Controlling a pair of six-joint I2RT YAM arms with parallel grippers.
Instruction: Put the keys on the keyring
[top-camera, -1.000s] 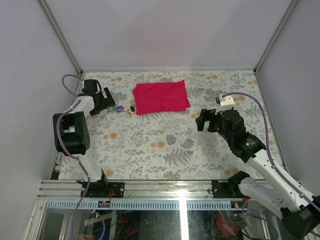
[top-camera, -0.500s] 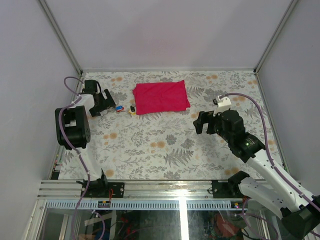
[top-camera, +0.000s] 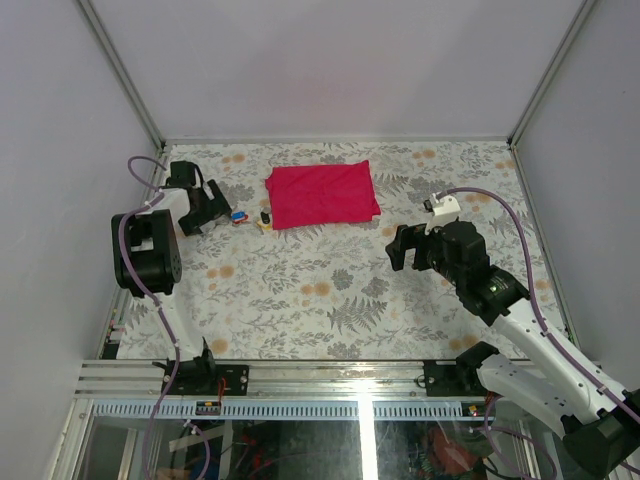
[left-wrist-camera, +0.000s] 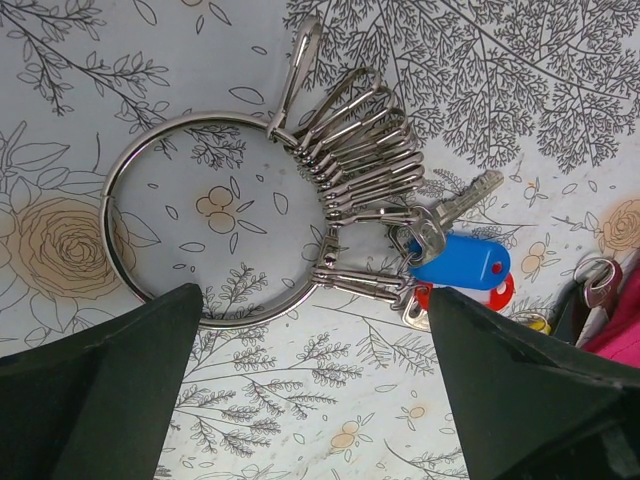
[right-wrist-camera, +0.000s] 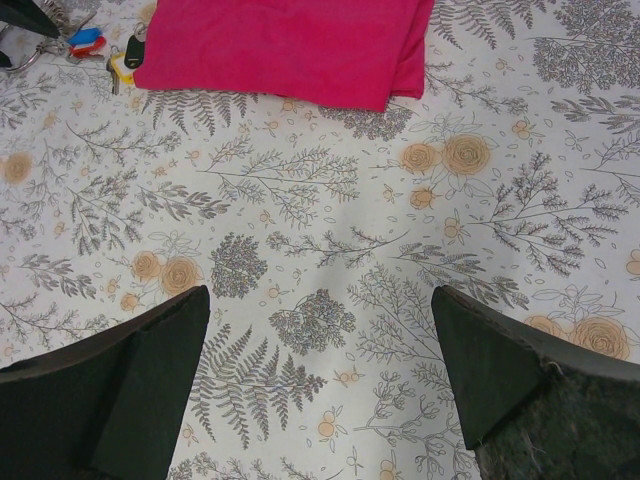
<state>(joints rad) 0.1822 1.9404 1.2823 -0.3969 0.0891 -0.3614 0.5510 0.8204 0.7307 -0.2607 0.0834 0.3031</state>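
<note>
Keyring (left-wrist-camera: 225, 114) lay flat near far-left corner of counter (top-camera: 300, 290), keys (left-wrist-camera: 460, 260) bunched beside it by red cloth (top-camera: 320, 195). L fingers (left-wrist-camera: 130, 380) spread wide over ring; R fingers (right-wrist-camera: 120, 370) apart, empty, mid-counter. Risk: thin flat wire, so pinch could slip or snag clips (left-wrist-camera: 365, 150), dragging keys.

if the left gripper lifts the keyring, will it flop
The keyring is thin bare wire lying flat, so it is probably stiff but may slip. The clips and keys bunched on one side would likely swing and tilt it.

Silver keyring (left-wrist-camera: 150, 215), blue key (left-wrist-camera: 458, 260), red cloth (top-camera: 322, 194)
</note>
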